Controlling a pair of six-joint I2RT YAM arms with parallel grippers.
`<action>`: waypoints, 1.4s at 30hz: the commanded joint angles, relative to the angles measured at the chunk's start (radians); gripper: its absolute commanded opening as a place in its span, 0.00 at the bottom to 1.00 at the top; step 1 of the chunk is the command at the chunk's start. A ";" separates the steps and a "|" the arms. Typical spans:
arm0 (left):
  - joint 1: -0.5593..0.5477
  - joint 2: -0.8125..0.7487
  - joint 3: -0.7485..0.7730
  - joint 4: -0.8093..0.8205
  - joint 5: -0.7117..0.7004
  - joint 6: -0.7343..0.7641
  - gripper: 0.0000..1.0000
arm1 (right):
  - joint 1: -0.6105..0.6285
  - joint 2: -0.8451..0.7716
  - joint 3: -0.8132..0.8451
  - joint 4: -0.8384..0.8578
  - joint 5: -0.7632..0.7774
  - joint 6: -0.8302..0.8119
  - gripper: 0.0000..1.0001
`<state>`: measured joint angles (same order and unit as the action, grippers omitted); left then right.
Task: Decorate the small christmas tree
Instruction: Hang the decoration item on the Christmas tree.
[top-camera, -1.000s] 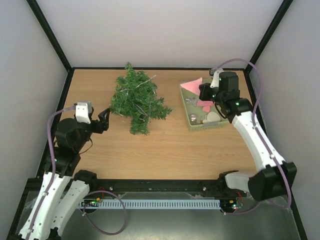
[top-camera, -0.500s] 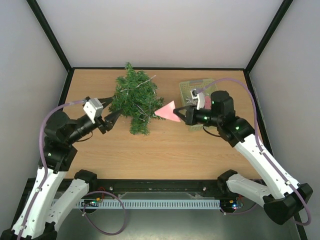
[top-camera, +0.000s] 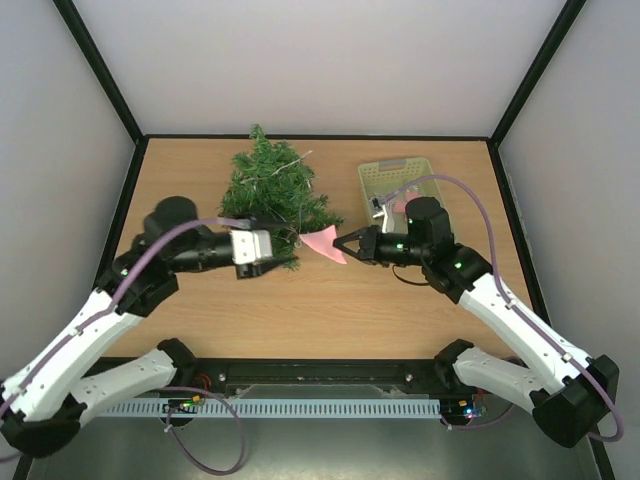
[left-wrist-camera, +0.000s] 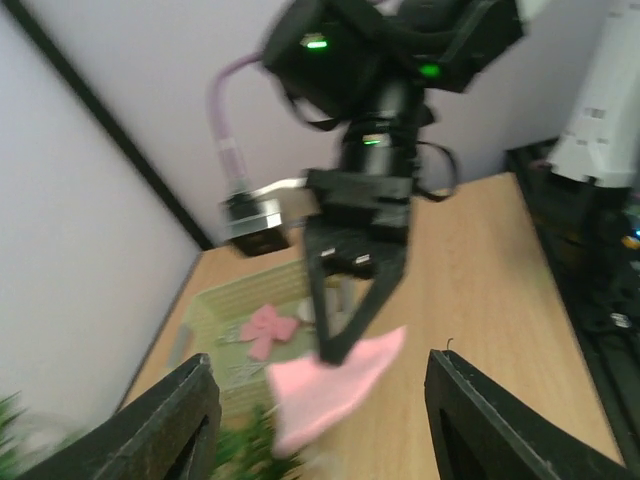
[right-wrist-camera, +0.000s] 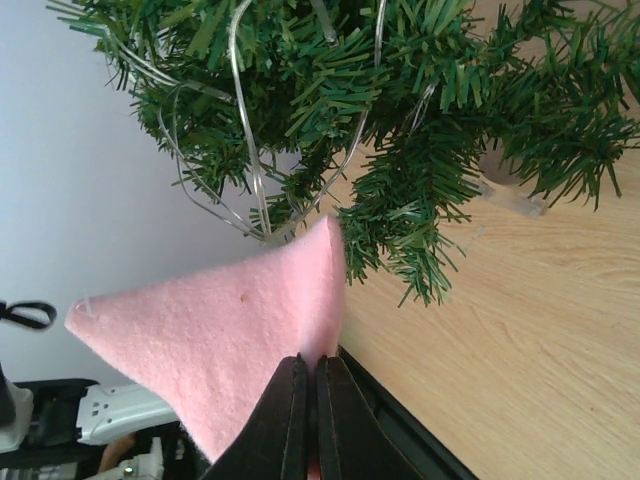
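Fingers of left gripper (top-camera: 278, 256) are set apart, empty, beside near branches. Pink felt piece (top-camera: 322, 243) is pinched in closed right gripper (top-camera: 342, 245). It is best eased onto branch tip of small christmas tree (top-camera: 272, 195), lying on table (top-camera: 400, 310), wire strand (right-wrist-camera: 240, 120) avoided.

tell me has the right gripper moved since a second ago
Yes. The right gripper, shut on a pink felt piece, has swung left from over the green basket to the small christmas tree.

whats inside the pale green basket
A pink bow-shaped ornament lies in the basket. From above, the right arm covers the basket's near end, so anything else there is hidden.
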<state>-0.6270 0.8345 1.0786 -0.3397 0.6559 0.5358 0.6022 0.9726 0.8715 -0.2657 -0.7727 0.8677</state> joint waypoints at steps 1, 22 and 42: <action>-0.213 0.068 0.054 -0.057 -0.225 0.147 0.56 | 0.008 0.024 0.026 0.022 -0.033 0.089 0.02; -0.499 0.352 0.271 -0.340 -0.690 0.309 0.60 | 0.008 -0.049 -0.016 0.007 -0.063 0.130 0.02; -0.513 0.361 0.241 -0.293 -0.784 0.344 0.09 | 0.008 -0.098 -0.038 0.004 -0.070 0.135 0.02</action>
<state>-1.1320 1.2049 1.3231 -0.6594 -0.0959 0.8818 0.6037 0.9035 0.8513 -0.2584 -0.8246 0.9962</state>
